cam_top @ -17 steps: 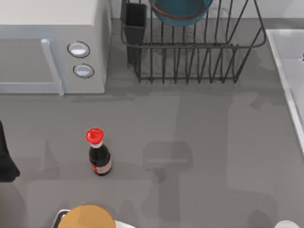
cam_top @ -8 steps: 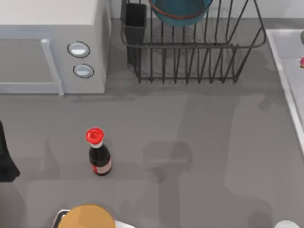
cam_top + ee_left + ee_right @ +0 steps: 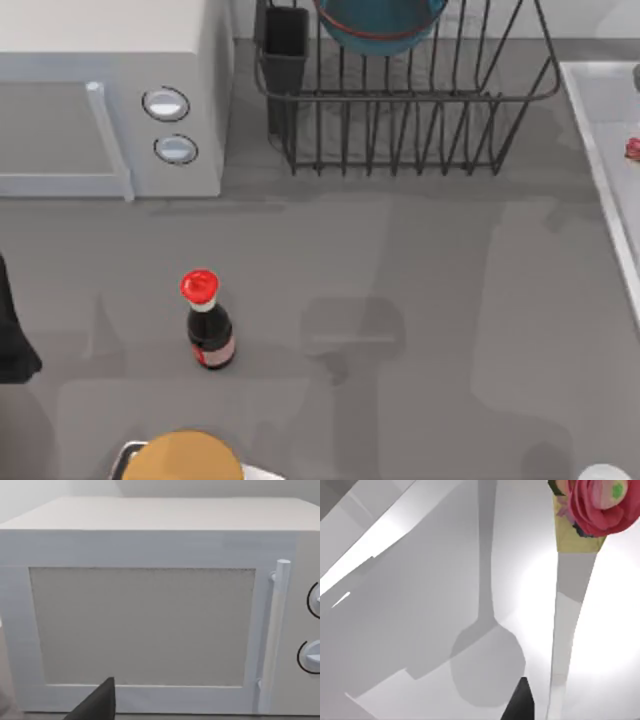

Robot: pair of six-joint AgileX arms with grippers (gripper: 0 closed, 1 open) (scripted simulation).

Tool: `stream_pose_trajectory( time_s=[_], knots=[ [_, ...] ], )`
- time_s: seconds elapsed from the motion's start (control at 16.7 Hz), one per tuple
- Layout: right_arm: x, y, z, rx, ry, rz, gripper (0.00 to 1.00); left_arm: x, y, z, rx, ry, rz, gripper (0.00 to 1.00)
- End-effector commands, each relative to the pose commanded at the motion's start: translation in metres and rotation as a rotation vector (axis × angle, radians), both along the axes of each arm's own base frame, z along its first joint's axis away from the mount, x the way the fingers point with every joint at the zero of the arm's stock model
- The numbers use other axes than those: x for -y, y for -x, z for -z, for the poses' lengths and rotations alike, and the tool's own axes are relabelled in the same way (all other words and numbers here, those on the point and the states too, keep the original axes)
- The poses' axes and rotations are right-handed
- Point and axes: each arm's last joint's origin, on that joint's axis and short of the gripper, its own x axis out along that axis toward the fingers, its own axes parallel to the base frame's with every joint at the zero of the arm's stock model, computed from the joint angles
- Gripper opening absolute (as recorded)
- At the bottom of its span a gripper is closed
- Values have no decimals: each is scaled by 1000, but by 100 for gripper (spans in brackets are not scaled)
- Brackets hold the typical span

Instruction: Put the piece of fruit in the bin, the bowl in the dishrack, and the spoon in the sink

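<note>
The blue bowl with its reddish rim rests inside the dark wire dishrack at the back. At the table's right edge lies the pale sink. Over it pokes the spoon's pink flowered handle end. In the right wrist view the spoon hangs above the sink floor and throws a separate shadow there. Its silver handle runs down beside my right gripper, which is shut on it. My left gripper faces the microwave door. The piece of fruit is out of view, and I cannot pick out a bin.
A white microwave with two round knobs fills the back left. A dark sauce bottle with a red cap stands front left. A round tan object sits at the front edge. My left arm is at the left edge.
The spoon's flowered end has slid toward the front along the table's right edge, over the sink. The left arm, bowl and bottle have not moved.
</note>
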Motion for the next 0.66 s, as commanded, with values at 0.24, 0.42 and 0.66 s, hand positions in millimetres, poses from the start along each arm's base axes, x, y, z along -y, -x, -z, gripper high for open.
stream_pose_trajectory(
  time_s=[0.24, 0.42, 0.66],
  knots=[
    [0, 0, 0, 0, 0, 0, 90, 0, 0, 0, 0, 0, 0, 100],
    [0, 0, 0, 0, 0, 0, 100, 0, 0, 0, 0, 0, 0, 100],
    [0, 0, 0, 0, 0, 0, 100, 0, 0, 0, 0, 0, 0, 100]
  ],
)
